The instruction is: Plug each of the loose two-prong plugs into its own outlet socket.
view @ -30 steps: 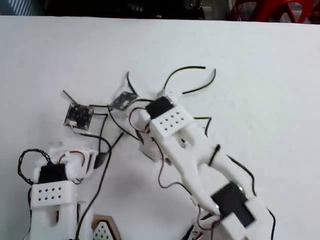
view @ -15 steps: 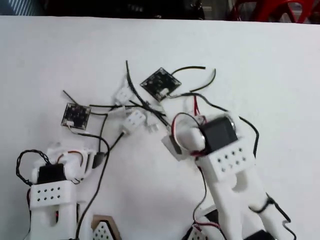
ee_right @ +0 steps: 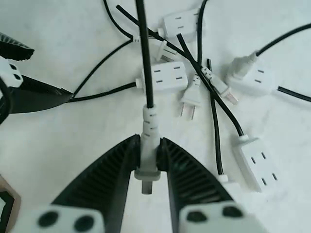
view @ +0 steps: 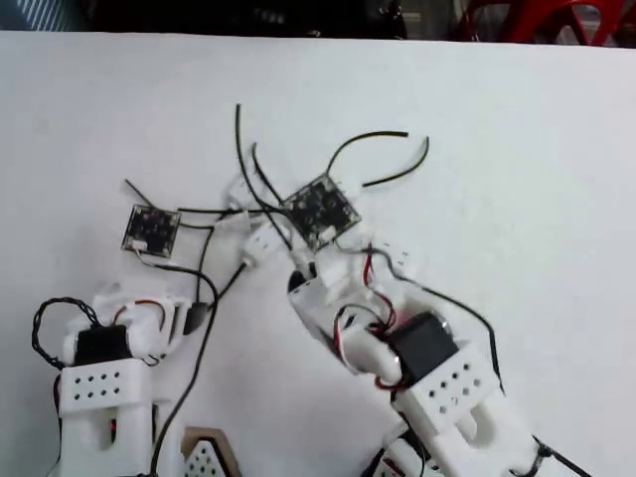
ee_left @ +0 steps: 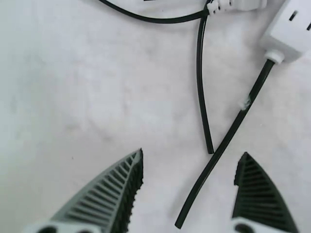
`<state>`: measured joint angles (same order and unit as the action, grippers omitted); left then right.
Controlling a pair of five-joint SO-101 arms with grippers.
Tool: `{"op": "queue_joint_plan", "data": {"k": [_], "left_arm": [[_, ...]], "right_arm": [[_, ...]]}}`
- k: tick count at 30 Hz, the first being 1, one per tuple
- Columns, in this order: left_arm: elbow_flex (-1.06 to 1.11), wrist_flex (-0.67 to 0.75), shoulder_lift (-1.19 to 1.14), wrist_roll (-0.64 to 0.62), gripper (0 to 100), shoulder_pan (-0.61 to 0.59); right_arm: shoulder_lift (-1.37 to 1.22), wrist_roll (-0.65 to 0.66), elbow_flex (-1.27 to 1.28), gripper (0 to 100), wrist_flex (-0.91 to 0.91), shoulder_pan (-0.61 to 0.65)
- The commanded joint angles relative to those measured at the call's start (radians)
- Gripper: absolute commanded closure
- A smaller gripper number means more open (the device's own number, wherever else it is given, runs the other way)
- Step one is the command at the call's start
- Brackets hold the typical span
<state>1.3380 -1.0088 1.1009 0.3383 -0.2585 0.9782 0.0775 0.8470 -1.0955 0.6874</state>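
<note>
White two-prong plug point(ee_right: 146, 165) on a black cord point(ee_right: 144, 58) is clamped in the right gripper point(ee_right: 149, 140). The jaws are closed on its body, with a black ribbed finger point(ee_right: 112, 174) pressed to each side and the prongs poking out toward the wrist camera. The cord runs straight away from the grip and over the tangle ahead.

Just past the plug lies a white rectangular outlet socket point(ee_right: 163, 77), slots up, and the held cord passes right by its end. A loose white plug point(ee_right: 191, 98) lies just beside it, prongs bare, plugged into nothing. Further out there's a far socket point(ee_right: 182, 22), a side socket point(ee_right: 252, 80) and a near socket point(ee_right: 256, 164), each on its own black lead, with the leads crossing one another on the white table point(ee_right: 58, 43).

From above, the right gripper point(view: 301, 281) is at the near edge of the cable cluster mid-table, close to a dark square board point(view: 320, 211). A second dark board point(view: 151, 229) lies well apart, in front of the left arm.

The left gripper point(view: 194, 316) is low at the table's front, apart from the cluster. In its wrist view, the left gripper point(ee_left: 191, 155) has its jaws spread wide and is holding nothing. Its grey ribbed fingers point(ee_left: 121, 194) flank a thick black lead point(ee_left: 218, 155) that runs to a white socket block point(ee_left: 291, 26)
</note>
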Motion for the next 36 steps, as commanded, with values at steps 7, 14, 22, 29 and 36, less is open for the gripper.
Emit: {"op": "queue_joint_plan", "data": {"k": [7,14,22,29,36], "left_arm": [[-0.023,0.1,0.018,0.002,70,0.062],[-0.077,0.17,0.018,-0.126,70,0.194],[-0.245,0.078,0.018,-0.213,70,0.41],[-0.302,0.009,0.018,-0.236,70,0.575],[-0.256,0.017,0.018,-0.23,70,0.611]], "right_arm": [[0.294,-0.009,0.379,98.1,0.341,0.084],[0.57,-0.009,0.592,98.1,0.426,0.082],[0.819,-0.002,0.775,98.1,0.427,0.082],[0.806,-0.002,0.779,98.1,0.424,0.077],[0.811,0.0,0.779,98.1,0.429,0.027]]}}
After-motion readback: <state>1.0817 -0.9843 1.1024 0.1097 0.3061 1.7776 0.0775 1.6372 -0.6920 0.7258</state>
